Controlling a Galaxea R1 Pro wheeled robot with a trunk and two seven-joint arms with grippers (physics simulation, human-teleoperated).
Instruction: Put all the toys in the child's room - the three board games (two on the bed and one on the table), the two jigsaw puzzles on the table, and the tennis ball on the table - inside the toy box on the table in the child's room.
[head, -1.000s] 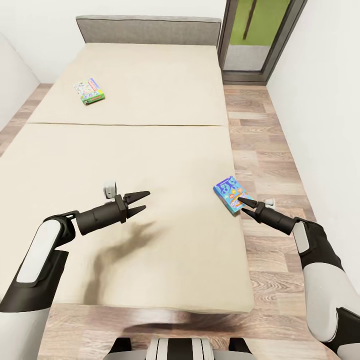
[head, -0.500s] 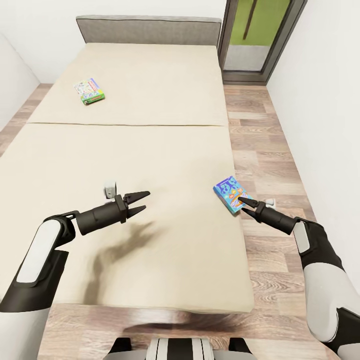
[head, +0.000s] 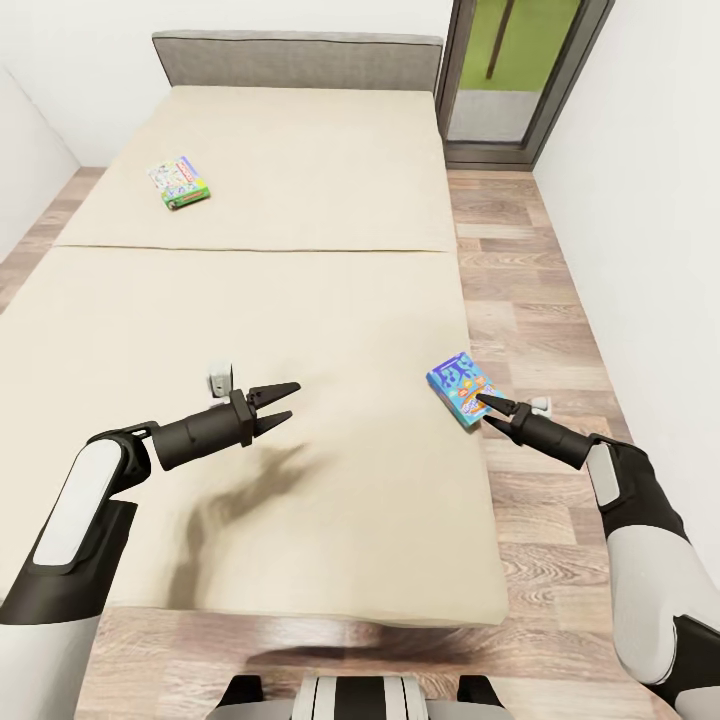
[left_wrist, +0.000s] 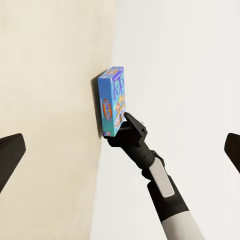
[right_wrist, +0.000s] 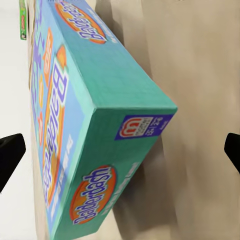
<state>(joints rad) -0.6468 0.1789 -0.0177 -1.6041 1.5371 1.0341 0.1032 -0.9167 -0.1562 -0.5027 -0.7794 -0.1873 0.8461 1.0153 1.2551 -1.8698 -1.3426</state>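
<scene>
A small blue board game (head: 462, 388) lies flat at the bed's right edge. My right gripper (head: 490, 411) is open at the box's near corner, one finger above it and one below. In the right wrist view the box (right_wrist: 95, 125) is close up, between the fingertips (right_wrist: 10, 155) at the picture's sides. The left wrist view has the same box (left_wrist: 112, 102) with the right gripper (left_wrist: 126, 126) against it. A green-edged board game (head: 178, 182) lies far back on the left of the bed. My left gripper (head: 282, 402) hangs open over the bare mattress, holding nothing.
The beige bed (head: 300, 300) has a grey headboard (head: 295, 60) against the back wall. Wood-plank floor (head: 530, 300) runs along its right side between the bed and a white wall, ending at a dark-framed glass door (head: 510, 70).
</scene>
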